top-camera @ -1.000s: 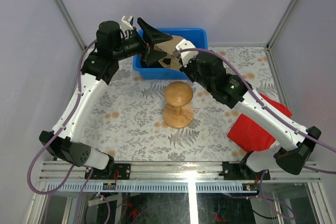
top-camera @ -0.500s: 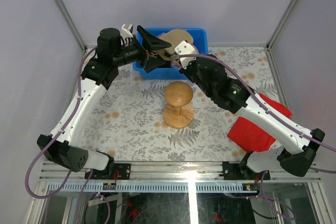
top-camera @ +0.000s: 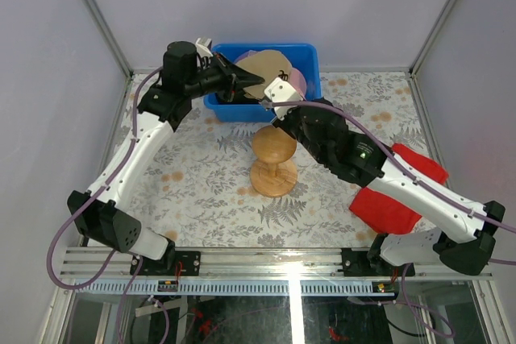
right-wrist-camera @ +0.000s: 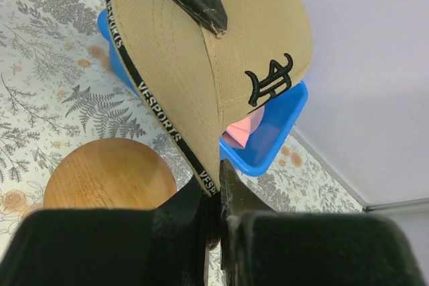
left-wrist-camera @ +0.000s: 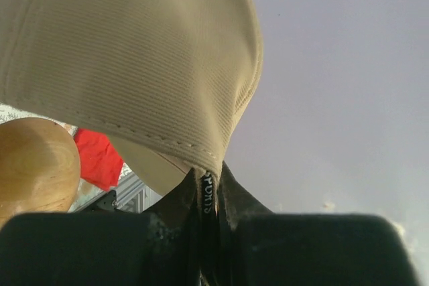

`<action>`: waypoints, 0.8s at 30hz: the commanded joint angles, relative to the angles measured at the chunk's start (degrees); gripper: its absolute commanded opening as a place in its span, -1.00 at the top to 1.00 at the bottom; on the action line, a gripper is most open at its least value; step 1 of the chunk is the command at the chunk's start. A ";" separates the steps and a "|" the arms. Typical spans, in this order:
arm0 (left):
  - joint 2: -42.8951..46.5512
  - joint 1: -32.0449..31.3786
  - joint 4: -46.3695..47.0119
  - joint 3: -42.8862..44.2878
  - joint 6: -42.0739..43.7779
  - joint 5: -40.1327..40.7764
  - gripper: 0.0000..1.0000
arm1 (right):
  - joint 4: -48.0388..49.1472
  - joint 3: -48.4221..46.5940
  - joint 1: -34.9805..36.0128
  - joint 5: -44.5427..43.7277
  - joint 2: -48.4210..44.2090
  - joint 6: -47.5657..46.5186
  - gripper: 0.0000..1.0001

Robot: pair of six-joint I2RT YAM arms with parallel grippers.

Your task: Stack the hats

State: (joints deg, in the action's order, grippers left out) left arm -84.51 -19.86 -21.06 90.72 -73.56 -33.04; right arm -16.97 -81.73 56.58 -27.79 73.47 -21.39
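A tan hat [top-camera: 262, 68] with a black logo hangs above the blue bin [top-camera: 310, 58], held from two sides. My left gripper [top-camera: 246, 82] is shut on its edge, and in the left wrist view the tan fabric [left-wrist-camera: 134, 51] is pinched between the jaws of the left gripper [left-wrist-camera: 208, 185]. My right gripper [right-wrist-camera: 218, 179] is shut on the hat's black-banded rim [right-wrist-camera: 201, 51]. A pink hat [right-wrist-camera: 244, 128] lies in the bin under it. The other hats are hidden.
A round wooden dome on a stand [top-camera: 274, 147] sits mid-table just in front of the bin; it also shows below the hat [right-wrist-camera: 107, 172]. A red cloth [top-camera: 395, 195] lies at the right under the right arm. Frame posts stand at the back corners.
My left gripper, open a second ago, has shut on the tan hat's edge. The hat now hangs spread between both grippers, and the right arm has shifted slightly.
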 commanded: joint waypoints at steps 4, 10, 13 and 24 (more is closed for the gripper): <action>4.72 -0.18 14.32 -6.83 2.50 6.70 1.00 | 3.00 0.94 0.11 -6.24 -5.04 7.19 -0.09; 6.31 -0.09 23.96 -11.09 4.53 11.85 1.00 | 2.52 2.17 0.17 -4.74 -11.19 25.24 -0.44; 7.29 -0.14 31.54 -14.06 5.09 13.75 1.00 | -0.36 0.85 0.03 -2.57 -13.24 37.56 -0.38; 8.35 -0.18 57.57 -21.55 0.45 12.09 1.00 | 21.84 17.21 -13.72 28.70 -22.18 92.44 -0.27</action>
State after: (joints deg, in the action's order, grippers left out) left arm -78.02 -20.21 19.62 69.87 -71.40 -20.05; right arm -11.86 -73.30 51.22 -15.09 54.15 42.41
